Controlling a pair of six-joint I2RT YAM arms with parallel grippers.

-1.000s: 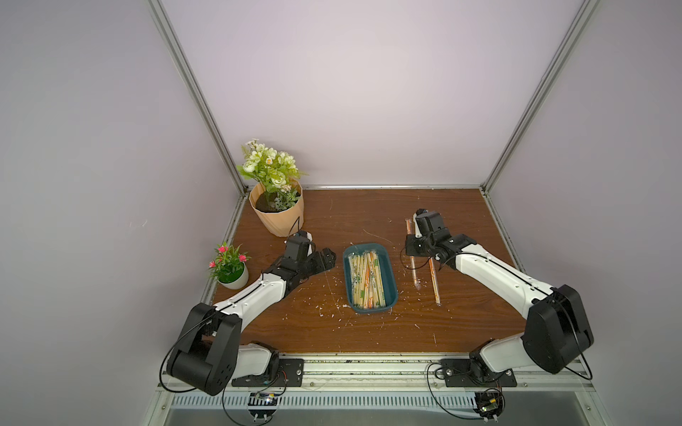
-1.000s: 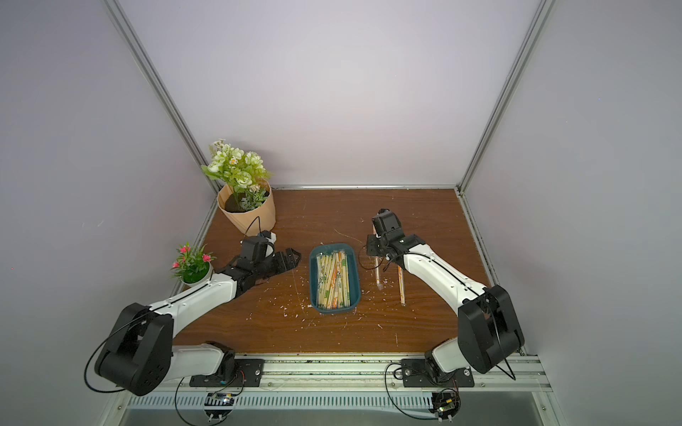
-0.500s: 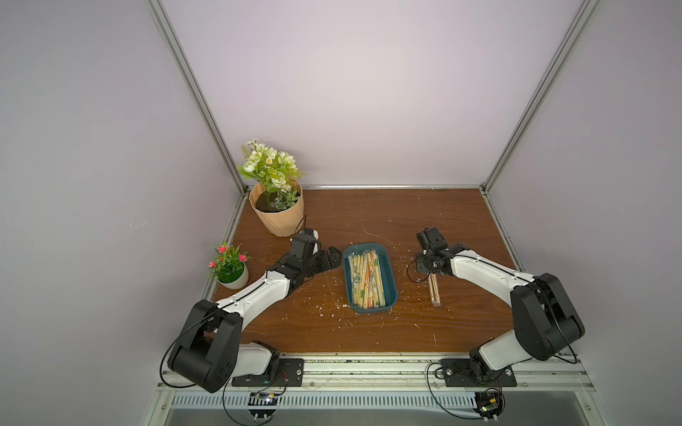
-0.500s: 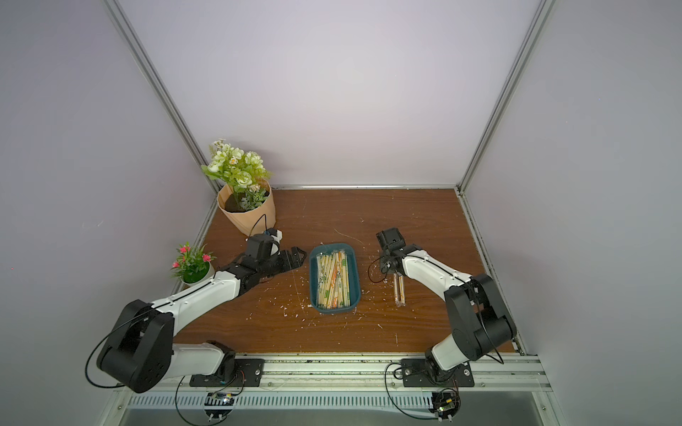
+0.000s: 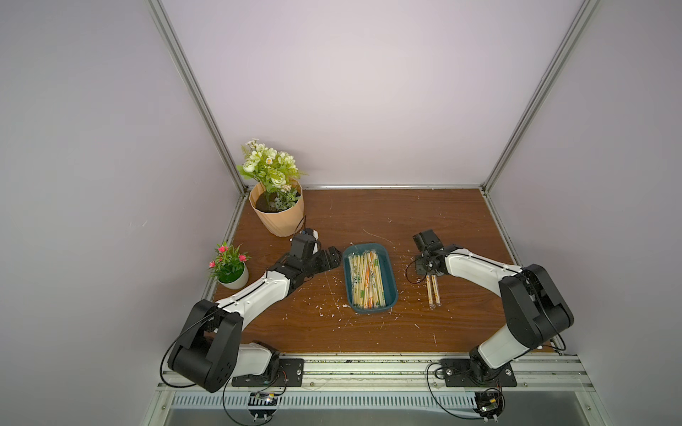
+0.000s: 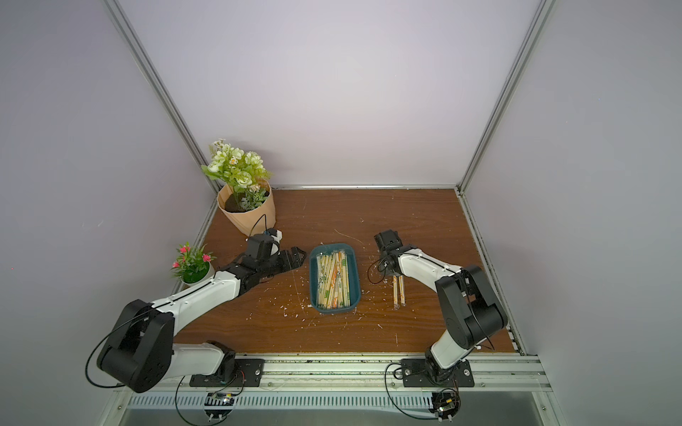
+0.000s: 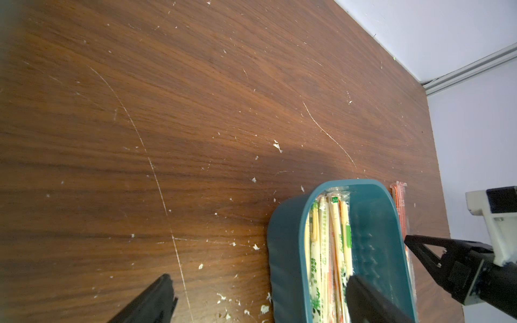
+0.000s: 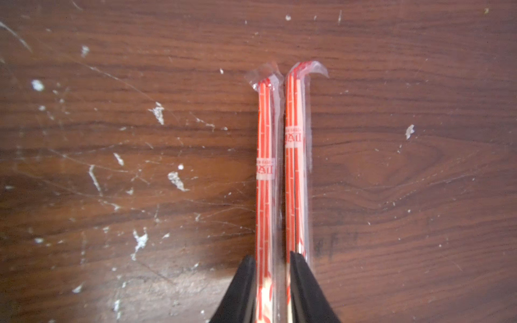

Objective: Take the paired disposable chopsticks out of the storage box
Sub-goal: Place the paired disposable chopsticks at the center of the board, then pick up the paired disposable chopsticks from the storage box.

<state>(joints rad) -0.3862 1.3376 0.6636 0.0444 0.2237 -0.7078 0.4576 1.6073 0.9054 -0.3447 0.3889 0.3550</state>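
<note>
Two loose pairs (image 5: 432, 293) in orange-print sleeves lie side by side on the wooden table (image 5: 406, 217) in both top views, right of the storage box (image 5: 372, 310) and apart from it. The other paired disposable chopsticks (image 5: 367, 280) lie lengthwise in the box. Right gripper (image 5: 429, 273) sits low over the loose pairs' far ends, jaws hidden under the wrist. Left gripper (image 6: 298, 256) hangs just beside the box's far left corner, jaws spread. Far half of the table is open board with white flecks. Peach pot (image 5: 278, 217) and small potted plant (image 5: 230, 274) crowd the left edge by the left arm. Left wrist view: fingers (image 7: 165, 288) wide apart, one showing in front of the box's inside, an orange sleeve visible past the opposite wall. Right wrist view: the gripper straddles one loose pair with a narrow gap, one finger overlapping the neighbour pair. Merely beside it, not pinching it.
</note>
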